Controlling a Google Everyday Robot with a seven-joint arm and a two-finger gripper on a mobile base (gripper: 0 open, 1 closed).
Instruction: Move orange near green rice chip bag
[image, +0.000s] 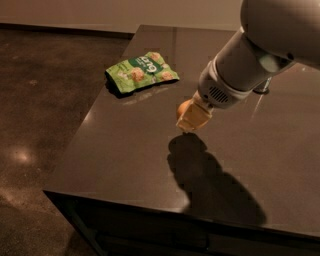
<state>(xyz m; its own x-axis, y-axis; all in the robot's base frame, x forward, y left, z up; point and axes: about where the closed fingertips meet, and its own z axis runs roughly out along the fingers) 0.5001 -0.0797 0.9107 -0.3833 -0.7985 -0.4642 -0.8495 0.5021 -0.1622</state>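
The green rice chip bag (141, 72) lies flat near the far left corner of the dark table (115, 150). The orange (182, 108) sits between the pale fingers (194, 119) of my gripper (189, 116), which is shut on it. It hangs a little above the table, its shadow on the surface just below. The orange is to the right of the bag and nearer the camera, with a gap of bare table between them. Most of the orange is hidden by the fingers.
The large grey arm (250, 65) fills the upper right. A small dark object (261, 89), partly hidden behind the arm, stands on the table at the right. The table's left and front edges drop to a dark polished floor (40, 125).
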